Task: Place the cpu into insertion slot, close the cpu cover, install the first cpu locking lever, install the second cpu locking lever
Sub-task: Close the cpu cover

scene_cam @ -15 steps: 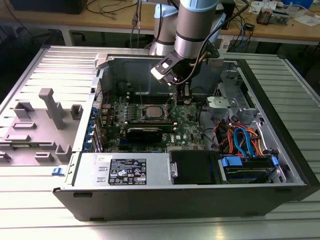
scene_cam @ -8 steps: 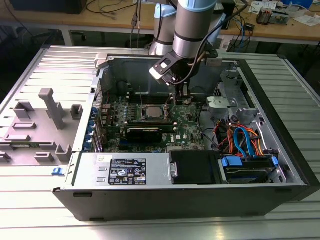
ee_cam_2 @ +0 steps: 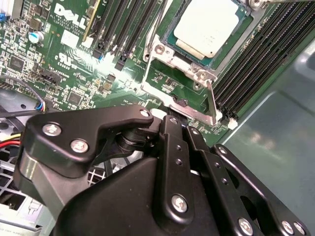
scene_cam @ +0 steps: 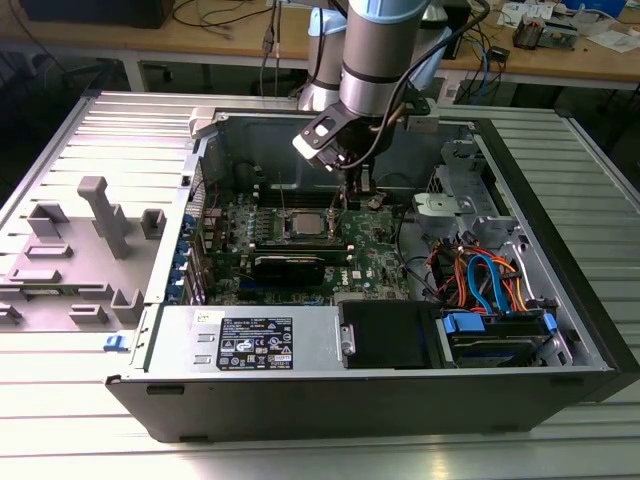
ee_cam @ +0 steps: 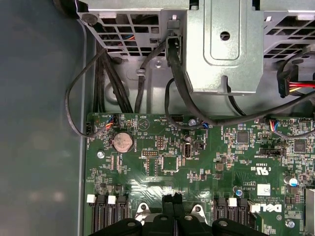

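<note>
In the second wrist view the black links of the end effector [ee_cam_2: 179, 123] are nearest. Its fingertips [ee_cam: 167, 200] lie pressed together in the first wrist view; I cannot tell whether something thin is pinched between them.

Just past them the cpu [ee_cam_2: 209, 24] is a flat square chip with a dull silver-grey top and a green edge. It lies level in the insertion slot [ee_cam_2: 170, 54], whose silver rim carries screws. A thin silver plate [ee_cam_2: 212, 101] rises at the slot's near edge, just beside the fingertips; I cannot tell whether it is the cover. Long black memory slots [ee_cam_2: 256, 59] run along both sides.

The first wrist view looks the other way, across the green board [ee_cam: 162, 162] to a coin battery [ee_cam: 122, 141], black cables [ee_cam: 106, 73] and a grey metal cage [ee_cam: 221, 44].

In the exterior view the nearest part of the open computer case [scene_cam: 400, 400] holds a labelled silver box [scene_cam: 265, 338], with orange and blue cables [scene_cam: 480, 275] to the exterior view's right. Farther in, the cpu [scene_cam: 305, 223] sits mid-board, with the end effector [scene_cam: 352, 205] just at its right. Grey plastic blocks [scene_cam: 100, 215] stand on the ribbed counter [scene_cam: 80, 420] to the exterior view's left.
</note>
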Robot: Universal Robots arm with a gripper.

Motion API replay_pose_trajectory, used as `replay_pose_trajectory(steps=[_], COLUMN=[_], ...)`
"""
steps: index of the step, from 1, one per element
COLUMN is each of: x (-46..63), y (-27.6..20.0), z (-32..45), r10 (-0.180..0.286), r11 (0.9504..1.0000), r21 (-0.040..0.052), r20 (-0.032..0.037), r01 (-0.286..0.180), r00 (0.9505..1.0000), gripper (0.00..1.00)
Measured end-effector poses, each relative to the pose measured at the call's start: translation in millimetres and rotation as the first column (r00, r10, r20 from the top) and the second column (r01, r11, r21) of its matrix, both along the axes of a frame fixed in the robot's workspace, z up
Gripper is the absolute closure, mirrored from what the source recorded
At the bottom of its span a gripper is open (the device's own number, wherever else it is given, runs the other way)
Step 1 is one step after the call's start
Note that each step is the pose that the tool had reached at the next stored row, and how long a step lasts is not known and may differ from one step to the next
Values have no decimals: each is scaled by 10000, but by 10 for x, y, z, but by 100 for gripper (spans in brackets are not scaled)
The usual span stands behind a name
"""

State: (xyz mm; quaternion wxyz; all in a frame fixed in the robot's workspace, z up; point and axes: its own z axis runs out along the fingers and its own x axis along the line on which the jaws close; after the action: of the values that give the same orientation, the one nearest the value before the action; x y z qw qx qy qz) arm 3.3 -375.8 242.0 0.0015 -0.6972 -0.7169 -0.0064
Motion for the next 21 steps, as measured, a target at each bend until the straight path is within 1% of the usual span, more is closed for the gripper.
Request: replay_pose_trajectory(steps=[15,21], x=[-25,-67], y=[0,0], z=[0,0], r10=[-2,1], r11=[10000,10000], r21=[0,0], r20=[0,0], r01=[2,-1], r00=[10000,10000], gripper=[89,89])
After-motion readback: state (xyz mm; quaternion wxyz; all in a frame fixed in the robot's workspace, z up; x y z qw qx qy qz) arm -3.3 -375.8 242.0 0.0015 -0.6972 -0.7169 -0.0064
